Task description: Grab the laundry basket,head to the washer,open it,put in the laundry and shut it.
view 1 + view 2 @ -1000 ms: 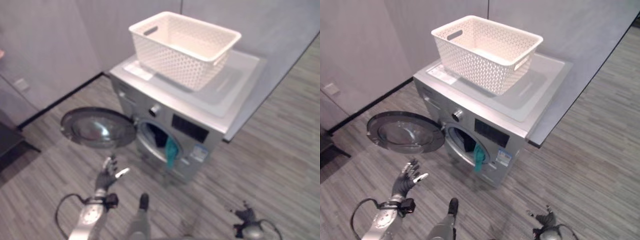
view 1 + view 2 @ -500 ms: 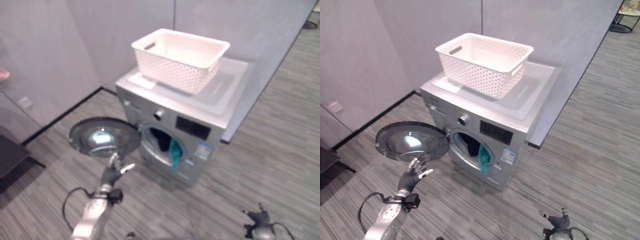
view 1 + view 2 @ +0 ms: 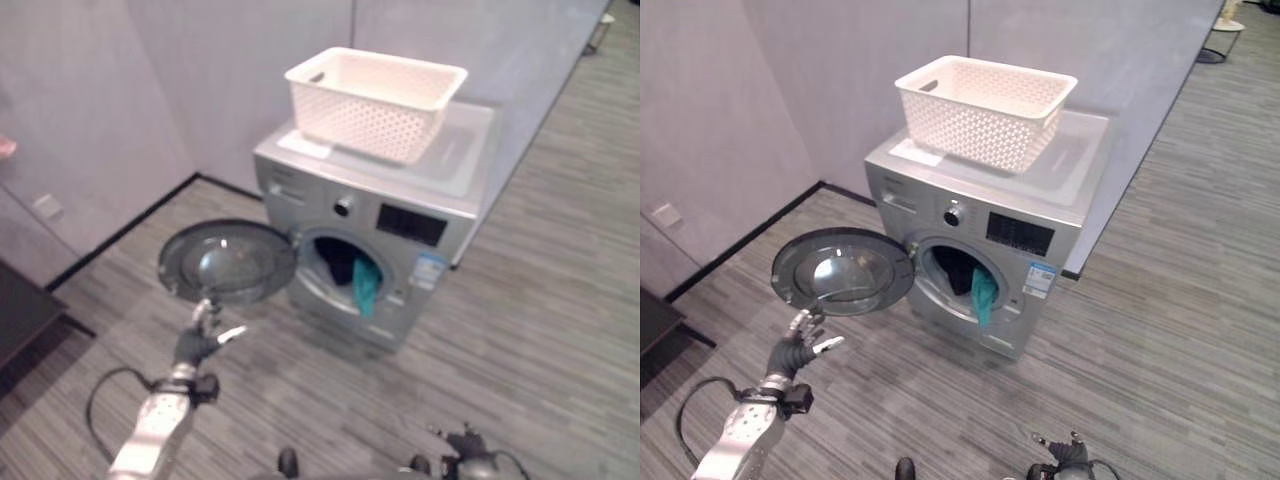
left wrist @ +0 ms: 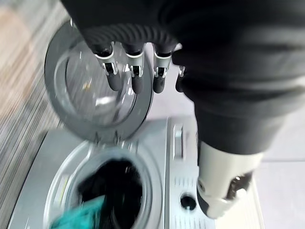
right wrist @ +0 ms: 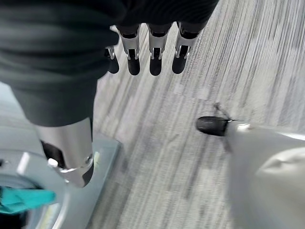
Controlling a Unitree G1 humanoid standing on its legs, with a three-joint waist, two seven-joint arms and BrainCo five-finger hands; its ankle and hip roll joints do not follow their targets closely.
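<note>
The silver front-loading washing machine (image 3: 980, 230) stands against the grey wall, and its round glass-centred door (image 3: 843, 272) is swung fully open toward the robot's left. A white perforated plastic laundry basket (image 3: 985, 110) sits on the washer's flat top, set toward the back and left, with bare lid along the front and right edges. Dark laundry (image 3: 955, 270) fills the drum opening, and a teal cloth (image 3: 984, 294) hangs out over the lower rim of the opening.

The left hand (image 3: 795, 344) is raised just below the door's lower edge, fingers straight and spread, holding nothing; whether it touches the door rim is hard to judge. The right hand (image 5: 150, 52) hangs low over the grey striped plank floor (image 3: 1160, 330), fingers relaxed and empty. Wide open floor lies in front of the washer and to its right.
</note>
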